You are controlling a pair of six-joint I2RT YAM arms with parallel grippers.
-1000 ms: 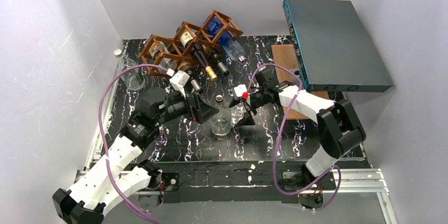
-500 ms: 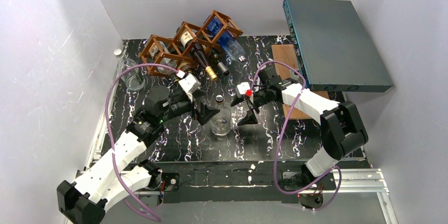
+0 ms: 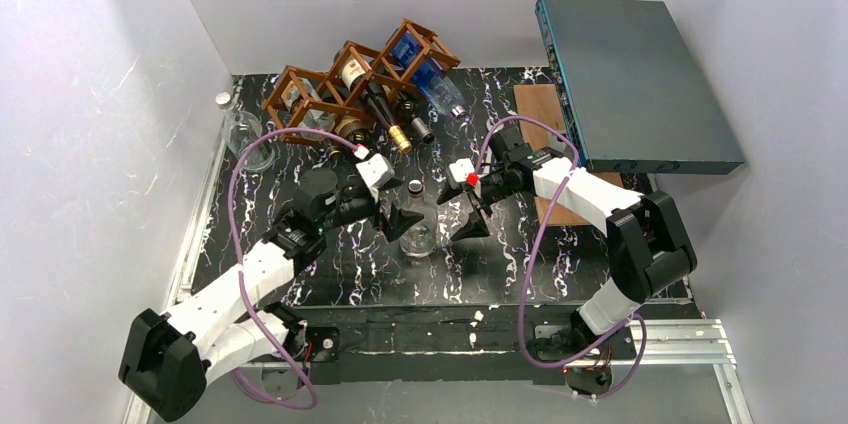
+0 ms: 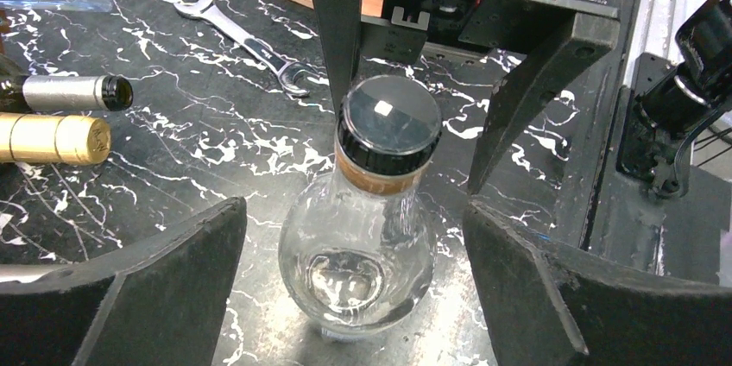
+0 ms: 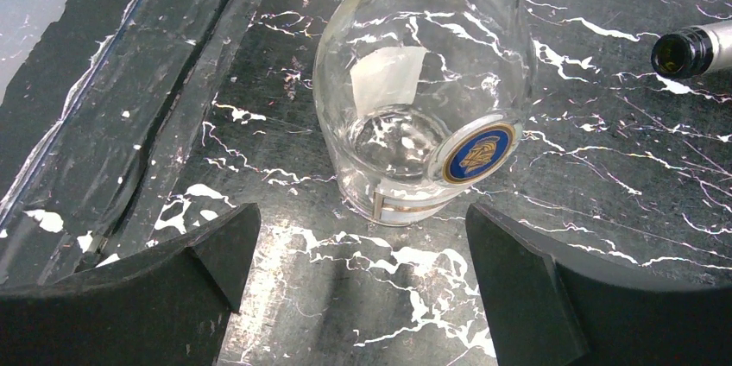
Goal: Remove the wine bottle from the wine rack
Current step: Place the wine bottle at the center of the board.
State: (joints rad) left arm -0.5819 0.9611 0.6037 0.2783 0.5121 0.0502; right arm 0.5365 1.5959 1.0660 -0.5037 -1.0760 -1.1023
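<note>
Mia: At the back left, the wine rack [image 3: 300, 94] has a dark wine bottle [image 3: 372, 99] lying in it, and a gold-topped bottle [image 3: 397, 136] pokes out of the front.

Sam: And the one in the middle?

Mia: That is a round clear bottle [image 3: 416, 229] with a black cap [image 4: 388, 120]. It stands up on the worktop [image 3: 480, 274], well off the rack. I think it is the one being handled.

Sam: Is anyone holding it?

Mia: No. The left arm [image 3: 250, 279] has its jaws wide, one on each side, not touching. The right arm [image 3: 585, 194] comes from the other side, jaws wide too, holding nothing.

Sam: So what could go wrong?

Mia: One jaw could bump the glass first. The bottle is tall and round, so a push near the cap may tip it. Then it could roll or crack.

Sam: Anything else?

Mia: Smooth round glass can slip if it is pinched off-centre. Both arms are close, so their jaws could knock together. And the purple cable [image 3: 233, 194] on the left arm loops near the bottle necks, so a big swing might catch one and drag it out.
</note>
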